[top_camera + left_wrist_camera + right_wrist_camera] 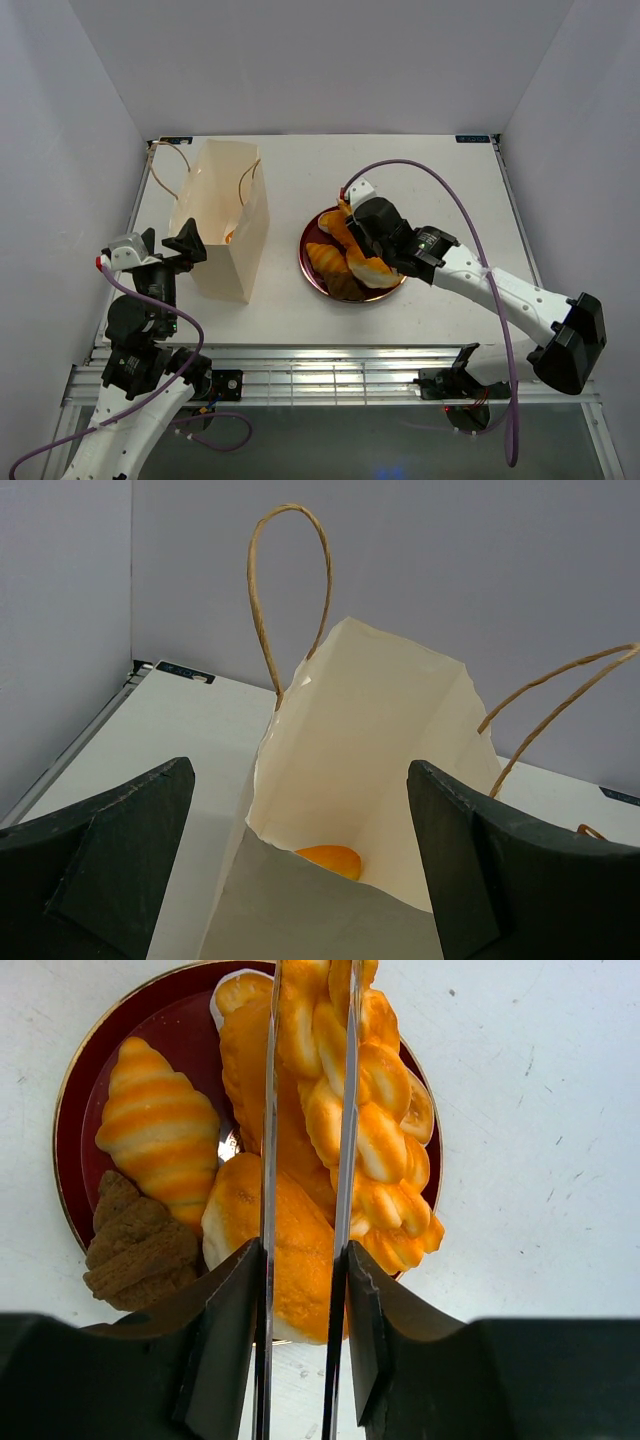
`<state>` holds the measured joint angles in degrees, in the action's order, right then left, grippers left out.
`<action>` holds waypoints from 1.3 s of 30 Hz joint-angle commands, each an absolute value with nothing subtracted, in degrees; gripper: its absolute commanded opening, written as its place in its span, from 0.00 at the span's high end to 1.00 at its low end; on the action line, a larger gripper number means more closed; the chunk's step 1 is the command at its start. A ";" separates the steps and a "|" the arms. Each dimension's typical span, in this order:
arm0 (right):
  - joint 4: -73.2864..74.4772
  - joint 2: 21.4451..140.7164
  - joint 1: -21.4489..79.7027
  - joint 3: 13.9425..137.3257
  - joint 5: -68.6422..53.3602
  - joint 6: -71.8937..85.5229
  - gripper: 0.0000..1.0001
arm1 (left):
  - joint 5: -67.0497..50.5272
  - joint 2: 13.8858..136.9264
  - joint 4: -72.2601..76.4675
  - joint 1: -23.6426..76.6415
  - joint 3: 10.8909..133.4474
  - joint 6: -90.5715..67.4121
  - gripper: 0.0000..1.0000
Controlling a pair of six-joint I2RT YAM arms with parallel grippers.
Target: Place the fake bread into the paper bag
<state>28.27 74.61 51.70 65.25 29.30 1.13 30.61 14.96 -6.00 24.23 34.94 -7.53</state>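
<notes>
- Top external: the paper bag (222, 215) stands upright on the worktop (440, 180), left of the dark red plate (306, 262) heaped with fake bread (335, 258). The right jaws hang over that heap.
- Left wrist: the left jaws gape wide, holding nothing, with the bag's mouth ahead of them. One orange piece (330, 860) lies inside.
- Right wrist: the right jaws are clamped on the thin metal tongs (270, 1160), whose blades reach over the braided loaf (380, 1120). I cannot tell whether the blades pinch it. It would be best to nip the loaf mid-length and lift it straight up, clear of the croissant (160, 1130).
</notes>
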 commanded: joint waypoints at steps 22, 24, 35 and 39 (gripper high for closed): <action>28.21 63.11 51.42 71.98 27.51 1.14 0.68 | 30.23 16.17 -6.50 24.52 35.16 -7.21 0.02; 28.21 62.49 51.42 72.77 26.20 0.97 0.68 | 30.32 16.26 -6.33 24.52 35.16 -7.21 0.02; 28.83 63.63 51.42 82.25 19.35 0.26 0.67 | 30.50 16.61 -6.24 24.52 35.16 -7.12 0.02; 28.56 66.43 51.42 88.41 16.71 -2.28 0.67 | 30.50 16.96 -6.24 24.52 35.07 -7.03 0.02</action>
<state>31.86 65.19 51.70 82.63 19.77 0.25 30.65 15.94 -5.98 24.23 34.94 -7.49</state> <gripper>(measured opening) 0.360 0.979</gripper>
